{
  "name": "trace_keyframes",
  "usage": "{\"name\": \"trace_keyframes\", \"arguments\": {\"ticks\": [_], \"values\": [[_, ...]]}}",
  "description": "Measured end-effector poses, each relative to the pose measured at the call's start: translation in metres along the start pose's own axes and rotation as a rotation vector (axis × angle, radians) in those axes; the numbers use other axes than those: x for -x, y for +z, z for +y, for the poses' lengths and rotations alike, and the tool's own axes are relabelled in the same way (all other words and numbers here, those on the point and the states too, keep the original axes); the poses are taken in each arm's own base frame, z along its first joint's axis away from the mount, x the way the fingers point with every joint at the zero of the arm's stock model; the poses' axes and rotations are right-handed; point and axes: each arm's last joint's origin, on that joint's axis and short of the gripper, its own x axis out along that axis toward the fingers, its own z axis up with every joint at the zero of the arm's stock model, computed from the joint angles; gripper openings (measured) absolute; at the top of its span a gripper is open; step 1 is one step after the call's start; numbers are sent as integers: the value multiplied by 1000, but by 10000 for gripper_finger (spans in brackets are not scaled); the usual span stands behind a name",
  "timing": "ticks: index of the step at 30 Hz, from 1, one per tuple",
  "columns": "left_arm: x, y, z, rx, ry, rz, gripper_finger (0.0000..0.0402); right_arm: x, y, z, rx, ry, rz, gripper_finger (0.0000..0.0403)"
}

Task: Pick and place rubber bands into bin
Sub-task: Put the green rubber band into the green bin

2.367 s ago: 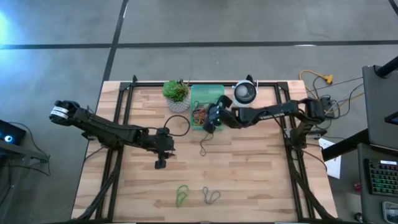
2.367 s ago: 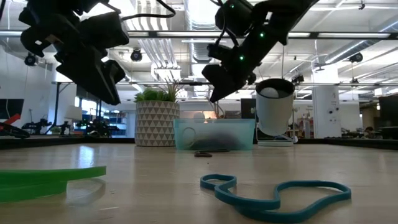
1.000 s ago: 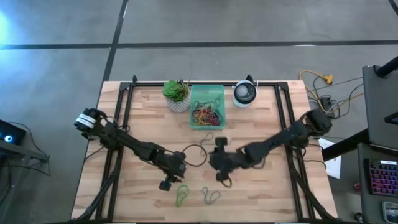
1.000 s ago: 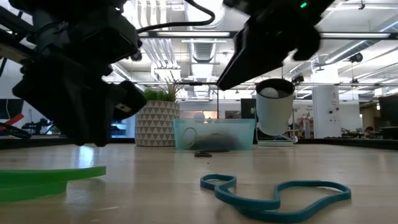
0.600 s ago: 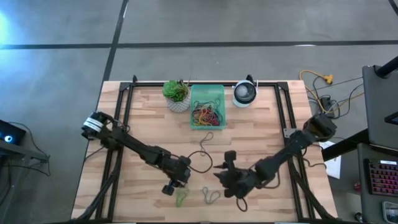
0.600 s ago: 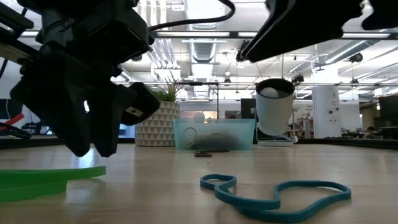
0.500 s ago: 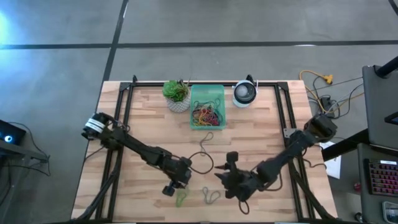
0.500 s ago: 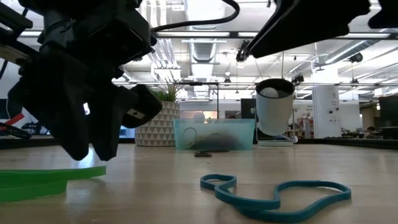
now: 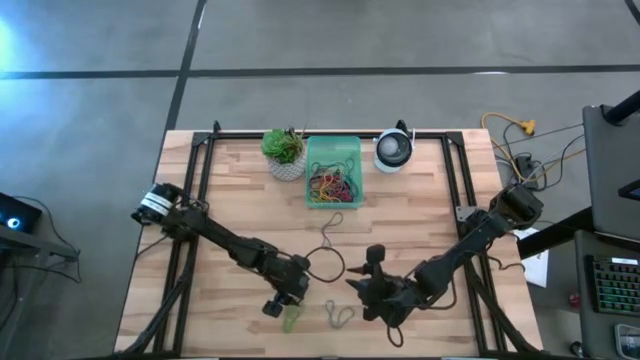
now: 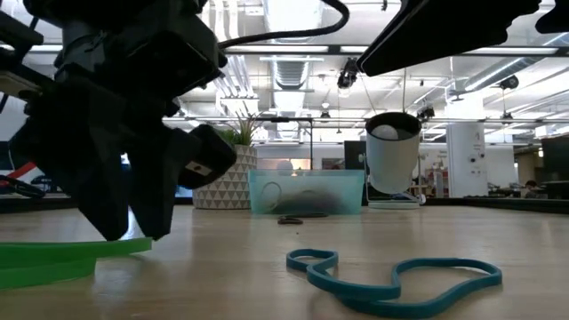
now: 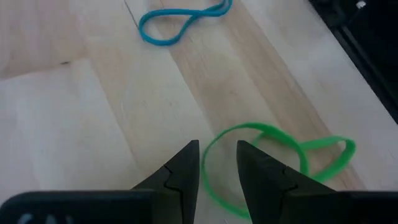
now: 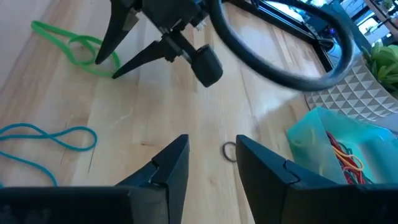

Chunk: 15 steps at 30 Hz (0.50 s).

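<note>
the wooden table point(image 9: 420, 200) carries everything, with a dark frame along its edges. the left arm point(image 9: 215, 238) reaches in from the left side toward the near edge, and the right arm point(image 9: 470, 245) reaches in from the right side toward the same stretch.

at the far edge, the mint-green bin point(image 9: 333, 172) sits between a potted plant point(image 9: 284, 152) and a round white-and-dark device point(image 9: 394, 150). a pile of red, brown and yellow rubber bands point(image 9: 333, 183) lies inside the bin.

the left gripper point(image 11: 217, 163) is low over the table near the near edge, its fingers a little apart with nothing between them, their tips on either side of the rim of a green rubber band point(image 11: 273, 155) that lies flat on the wood. the right gripper point(image 12: 208, 152) hangs above the table just to the right of that spot, its fingers apart and empty.

a teal rubber band point(image 10: 391, 276) lies flat on the table between the two grippers, near the green one but not touching it. a small dark band point(image 10: 291, 220) lies on the wood just in front of the bin.
</note>
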Motion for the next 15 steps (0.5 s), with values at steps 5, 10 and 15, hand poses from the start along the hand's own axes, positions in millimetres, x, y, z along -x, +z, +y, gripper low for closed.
{"name": "trace_keyframes", "arguments": {"ticks": [5,10,15], "values": [[-9,0,2,-19,-13,5,91,0,0,0,-6,0,0,123],[-9,0,2,-21,-18,6,91,0,-1,0,-5,-1,2,125],[-9,0,2,-66,-15,9,75,0,-2,0,-8,-1,4,125]]}}
